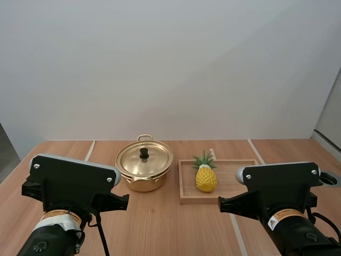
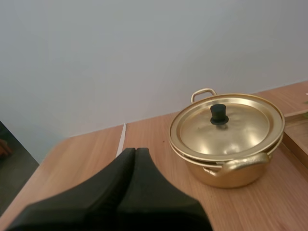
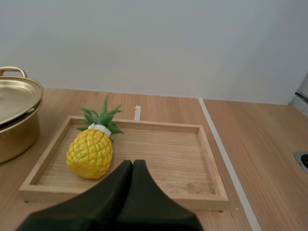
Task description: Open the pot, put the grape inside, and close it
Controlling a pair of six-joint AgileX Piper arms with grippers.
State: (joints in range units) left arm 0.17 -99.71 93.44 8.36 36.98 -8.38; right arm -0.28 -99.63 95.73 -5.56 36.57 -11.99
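Observation:
A golden pot (image 1: 143, 180) stands at mid-table with its lid (image 1: 145, 158) on and a black knob (image 1: 144, 153) on top. To its right, a yellow toy pineapple (image 1: 206, 177) with green leaves lies in a wooden tray (image 1: 237, 176); I see no grapes. My left gripper (image 2: 135, 150) is shut on nothing and hangs short of the pot (image 2: 226, 168), to its left. The lid (image 2: 231, 126) sits level on the pot. My right gripper (image 3: 133, 162) is also shut on nothing, to the right of the pineapple (image 3: 90, 152) in the tray (image 3: 163, 154).
The wooden table (image 1: 165, 226) has pale seams running front to back. A round metal hole (image 1: 330, 180) sits at its right edge. Both arm bodies (image 1: 69, 184) (image 1: 279, 186) hang over the near part of the table.

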